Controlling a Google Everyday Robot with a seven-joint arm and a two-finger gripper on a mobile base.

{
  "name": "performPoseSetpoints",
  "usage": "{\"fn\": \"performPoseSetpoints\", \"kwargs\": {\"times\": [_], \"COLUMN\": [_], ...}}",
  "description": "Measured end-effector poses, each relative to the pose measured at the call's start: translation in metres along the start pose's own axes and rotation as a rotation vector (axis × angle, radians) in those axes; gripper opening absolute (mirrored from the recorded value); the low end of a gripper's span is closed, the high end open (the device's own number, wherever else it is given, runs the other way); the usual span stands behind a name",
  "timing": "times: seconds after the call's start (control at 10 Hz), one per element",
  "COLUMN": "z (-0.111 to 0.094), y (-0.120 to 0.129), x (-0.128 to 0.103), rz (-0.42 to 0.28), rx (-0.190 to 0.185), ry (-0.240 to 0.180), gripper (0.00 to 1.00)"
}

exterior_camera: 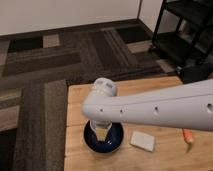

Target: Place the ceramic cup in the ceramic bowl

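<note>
The dark navy ceramic bowl point(116, 142) sits on the wooden table point(150, 90) near its front left. My white arm comes in from the right and bends down over the bowl. The gripper point(102, 128) hangs just under the wrist, right above the bowl's middle. A pale shape point(102, 133) that looks like the ceramic cup shows under the gripper, within the bowl's outline. The arm hides most of it, so I cannot tell whether it rests in the bowl or is held above it.
A flat whitish rectangular block point(142, 141) lies just right of the bowl. A small orange object point(188, 136) lies further right. A black shelf unit point(185, 30) stands at the back right. Patterned carpet surrounds the table.
</note>
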Motion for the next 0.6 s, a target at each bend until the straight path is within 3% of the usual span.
{"fn": "performPoseSetpoints", "kwargs": {"times": [0.3, 0.6], "z": [0.013, 0.033], "y": [-0.026, -0.051], "x": [0.041, 0.094], "rz": [0.058, 0.102], "rx": [-0.062, -0.18], "ry": [-0.021, 0.019], "gripper": [0.77, 0.77]}}
